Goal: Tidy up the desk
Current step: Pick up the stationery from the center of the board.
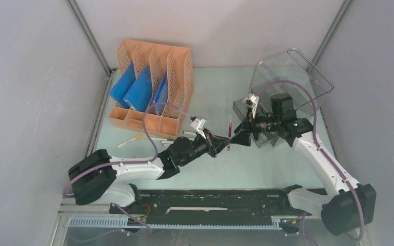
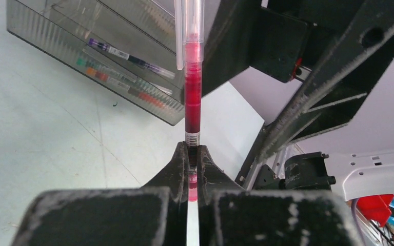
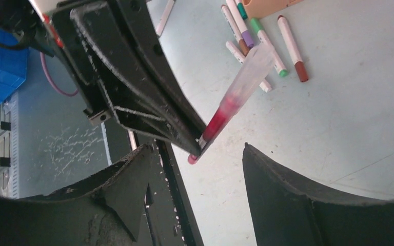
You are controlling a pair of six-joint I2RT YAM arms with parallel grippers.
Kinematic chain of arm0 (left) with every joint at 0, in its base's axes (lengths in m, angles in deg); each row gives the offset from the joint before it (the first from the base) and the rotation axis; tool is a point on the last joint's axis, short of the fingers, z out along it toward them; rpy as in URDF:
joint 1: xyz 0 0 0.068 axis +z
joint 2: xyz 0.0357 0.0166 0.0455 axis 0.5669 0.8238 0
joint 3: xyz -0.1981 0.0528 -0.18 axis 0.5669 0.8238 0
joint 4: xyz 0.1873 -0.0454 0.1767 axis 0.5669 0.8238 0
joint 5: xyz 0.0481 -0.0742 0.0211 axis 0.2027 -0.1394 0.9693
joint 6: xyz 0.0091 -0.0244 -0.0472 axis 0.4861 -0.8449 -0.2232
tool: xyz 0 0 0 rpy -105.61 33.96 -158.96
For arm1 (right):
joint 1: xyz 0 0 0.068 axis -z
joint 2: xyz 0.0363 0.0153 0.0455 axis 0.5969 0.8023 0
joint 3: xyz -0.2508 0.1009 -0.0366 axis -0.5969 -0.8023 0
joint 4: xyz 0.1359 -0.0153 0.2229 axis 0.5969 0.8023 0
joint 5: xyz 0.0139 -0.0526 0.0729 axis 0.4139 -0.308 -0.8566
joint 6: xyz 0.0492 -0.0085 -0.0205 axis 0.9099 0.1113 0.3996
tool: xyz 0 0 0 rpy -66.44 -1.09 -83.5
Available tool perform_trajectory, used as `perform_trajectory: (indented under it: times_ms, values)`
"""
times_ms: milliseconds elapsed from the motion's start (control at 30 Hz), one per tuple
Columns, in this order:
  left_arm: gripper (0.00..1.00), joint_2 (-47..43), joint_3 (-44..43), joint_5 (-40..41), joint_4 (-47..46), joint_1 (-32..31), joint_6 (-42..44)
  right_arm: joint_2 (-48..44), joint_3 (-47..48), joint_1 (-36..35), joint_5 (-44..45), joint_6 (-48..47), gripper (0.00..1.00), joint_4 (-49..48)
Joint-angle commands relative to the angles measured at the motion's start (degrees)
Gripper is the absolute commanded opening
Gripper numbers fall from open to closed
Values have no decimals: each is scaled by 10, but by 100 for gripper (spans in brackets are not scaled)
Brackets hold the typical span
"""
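**Handover of red pen (image 1: 229, 134) looks pending**

The left gripper (image 2: 189, 154) pinches the pen near its uncapped end, with the long axis roughly level above the desk (image 1: 267, 169), which lies below both arms. The right gripper (image 1: 242, 134) faces it just beside, jaws spread, and the pen's held end sits ahead of their gap. The right arm is nearer the clear drawer box (image 1: 287, 77), the likely destination.

Quick tally: one orange four-slot file rack (image 1: 177, 66) with three blue folders (image 1: 137, 89) in it, one clear drawer box (image 1: 292, 66) holding at least three pens (image 2: 118, 51) (the walls blur the rest), one red pen (image 2: 192, 97), roughly six loose markers (image 3: 272, 51) bunched together, plus one yellow-tipped pen (image 1: 129, 141) lying apart.
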Motion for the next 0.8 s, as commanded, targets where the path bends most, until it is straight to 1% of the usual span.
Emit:
perform_trajectory:
  times_ms: [0, 167, 400, 500, 533, 700, 733, 767]
  values:
    - [0, 13, -17, 22, -51, -14, -6, -2, -2, 5, 28, 50, 73, -50]
    - [0, 20, -20, 24, -62, -24, -9, 1, -12, 4, 43, 75, 69, -66]
    - [0, 26, -25, 22, -66, -30, -8, 7, -20, 1, 40, 92, 54, -78]
    - [0, 27, -25, 22, -68, -32, -8, 10, -21, -2, 40, 92, 50, -79]
    - [0, 27, -25, 22, -68, -32, -8, 11, -21, -3, 39, 93, 47, -80]
    - [1, 25, -24, 24, -69, -32, -7, 17, -21, -11, 34, 87, 15, -78]
    - [5, 24, -23, 25, -69, -32, -7, 18, -21, -12, 33, 85, 8, -77]
    - [11, 22, -22, 25, -69, -32, -7, 17, -21, -13, 33, 81, 2, -76]
